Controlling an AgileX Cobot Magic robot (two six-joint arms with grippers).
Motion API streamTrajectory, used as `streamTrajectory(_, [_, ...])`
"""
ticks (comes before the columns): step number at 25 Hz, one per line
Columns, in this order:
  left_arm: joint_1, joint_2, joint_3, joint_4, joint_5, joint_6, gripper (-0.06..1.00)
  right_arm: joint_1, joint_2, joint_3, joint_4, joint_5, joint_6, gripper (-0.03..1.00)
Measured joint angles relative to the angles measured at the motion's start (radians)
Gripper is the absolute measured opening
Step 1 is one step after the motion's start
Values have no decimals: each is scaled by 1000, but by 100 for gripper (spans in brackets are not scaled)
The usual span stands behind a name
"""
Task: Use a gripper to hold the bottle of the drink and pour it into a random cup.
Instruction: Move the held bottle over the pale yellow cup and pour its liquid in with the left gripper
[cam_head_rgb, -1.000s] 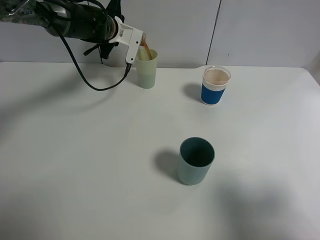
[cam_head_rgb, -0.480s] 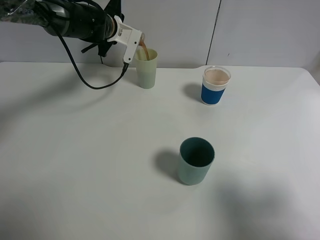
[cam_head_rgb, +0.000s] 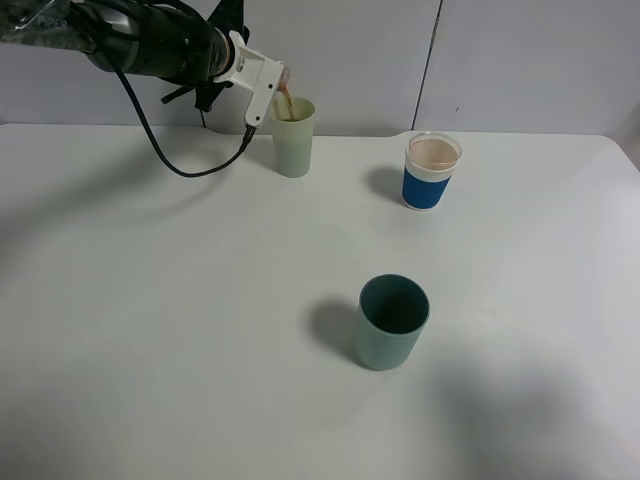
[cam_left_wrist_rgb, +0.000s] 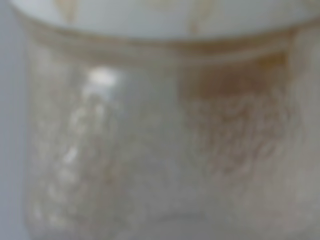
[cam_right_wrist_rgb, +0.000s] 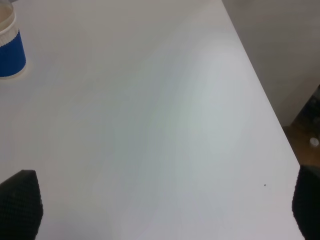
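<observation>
Brown drink and clear, bubbled plastic fill my left wrist view. The bottle (cam_left_wrist_rgb: 150, 150) sits so close there that it blurs, and none of my own jaws show.

Only the high camera tells the rest. My left gripper (cam_head_rgb: 270, 92) is clamped tight on the bottle, which is tipped steeply with its mouth at the rim of the tall yellow-green cup (cam_head_rgb: 293, 140). I cannot tell whether mouth and rim touch. That cup stands at the far side of the white table (cam_head_rgb: 150, 300), near the wall (cam_head_rgb: 340, 50).

My right wrist view shows what the high camera leaves out: my right gripper (cam_right_wrist_rgb: 162, 210). Its two black fingertips (cam_right_wrist_rgb: 20, 205) stand wide apart with bare tabletop between them, holding nothing. This view also catches the blue-sleeved cup (cam_right_wrist_rgb: 10, 50), and the table's right edge with floor beyond it.

The blue-sleeved cup stands to the right of the yellow-green one, apart from it. The teal cup (cam_head_rgb: 391, 322) stands toward the near side, well apart from both, with broad white tabletop between.

My left arm (cam_head_rgb: 150, 45) reaches in from the far left, black and nearly level above the table. Its white end slants down toward the cup. A black cable (cam_head_rgb: 170, 160) hangs from the arm in a loop.
</observation>
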Motion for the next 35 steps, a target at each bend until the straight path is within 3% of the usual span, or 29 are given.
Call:
streamTrajectory(9, [0, 0, 0, 43, 6, -7, 34, 0, 0, 0, 0, 0, 0, 100])
streamTrajectory(35, [-39, 0, 0, 44, 43, -41, 34, 0, 0, 0, 0, 0, 0, 100])
